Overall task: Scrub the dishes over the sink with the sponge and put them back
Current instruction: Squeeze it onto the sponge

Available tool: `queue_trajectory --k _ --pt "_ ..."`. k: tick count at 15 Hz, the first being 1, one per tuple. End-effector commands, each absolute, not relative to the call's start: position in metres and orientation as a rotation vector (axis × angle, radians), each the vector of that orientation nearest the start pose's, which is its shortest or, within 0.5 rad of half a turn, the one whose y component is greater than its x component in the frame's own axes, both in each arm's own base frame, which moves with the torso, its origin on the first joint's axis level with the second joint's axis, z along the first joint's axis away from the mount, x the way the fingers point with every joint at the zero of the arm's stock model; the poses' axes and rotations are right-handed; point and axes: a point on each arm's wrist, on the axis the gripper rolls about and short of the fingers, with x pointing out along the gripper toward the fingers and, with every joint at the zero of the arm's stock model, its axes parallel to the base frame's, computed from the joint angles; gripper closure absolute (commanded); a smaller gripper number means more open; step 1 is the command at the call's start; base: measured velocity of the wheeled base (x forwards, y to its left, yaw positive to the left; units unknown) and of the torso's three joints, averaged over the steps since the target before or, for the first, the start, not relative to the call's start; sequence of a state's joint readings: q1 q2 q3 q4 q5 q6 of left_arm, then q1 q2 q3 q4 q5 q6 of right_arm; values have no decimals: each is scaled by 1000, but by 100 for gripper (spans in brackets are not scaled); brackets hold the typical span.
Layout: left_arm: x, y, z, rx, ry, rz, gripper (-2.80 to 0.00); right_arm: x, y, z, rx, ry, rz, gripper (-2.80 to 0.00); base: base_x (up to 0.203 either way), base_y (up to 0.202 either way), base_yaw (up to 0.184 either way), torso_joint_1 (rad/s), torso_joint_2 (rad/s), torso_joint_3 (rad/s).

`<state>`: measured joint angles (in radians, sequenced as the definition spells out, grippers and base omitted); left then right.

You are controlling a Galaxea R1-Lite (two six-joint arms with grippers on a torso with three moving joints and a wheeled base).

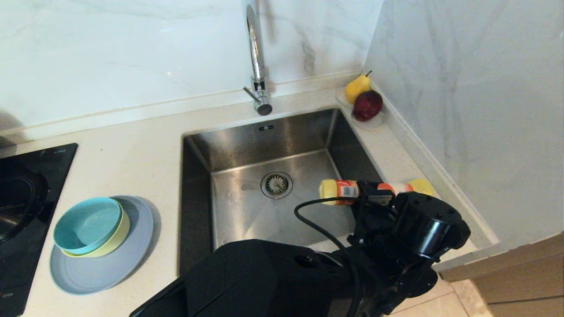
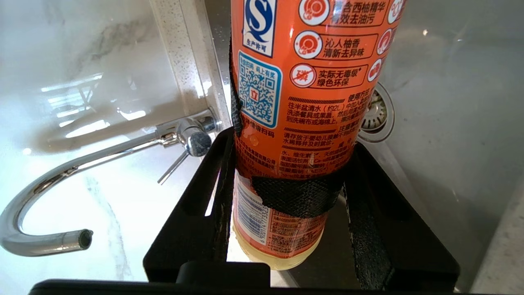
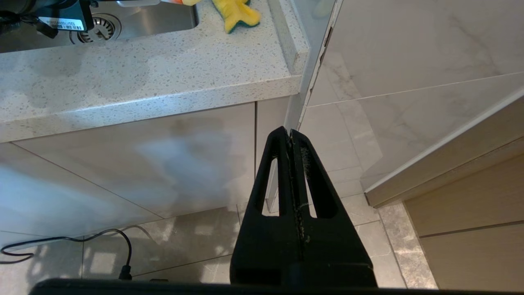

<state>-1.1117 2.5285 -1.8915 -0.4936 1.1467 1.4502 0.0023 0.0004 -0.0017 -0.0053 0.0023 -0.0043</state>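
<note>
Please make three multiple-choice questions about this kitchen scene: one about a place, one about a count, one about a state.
1. Where do the bowls stand?
A. in the sink
B. on the plate, left of the sink
C. beside the fruit

2. How many bowls are there?
A. one
B. two
C. four

3. What is the left gripper doing?
A. gripping the bottle
B. hanging open and empty
C. pinching the sponge

Answers:
1 B: the bowls sit nested on the plate, on the counter left of the sink.
2 B: one teal, one yellow-green.
3 A: the left gripper is clamped on the bottle over the sink; the sponge lies on the counter.
</note>
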Motion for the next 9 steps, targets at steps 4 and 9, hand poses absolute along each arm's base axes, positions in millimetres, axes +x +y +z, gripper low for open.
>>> queue_trajectory --k 4,9 --pt "247 -457 117 1559 73 -6 0 -23 0 77 -5 -8 5 0 0 0 0 0 0 0" --pt "244 -457 128 1360 50 5 0 -23 0 77 -5 -8 6 0 0 0 0 0 0 0"
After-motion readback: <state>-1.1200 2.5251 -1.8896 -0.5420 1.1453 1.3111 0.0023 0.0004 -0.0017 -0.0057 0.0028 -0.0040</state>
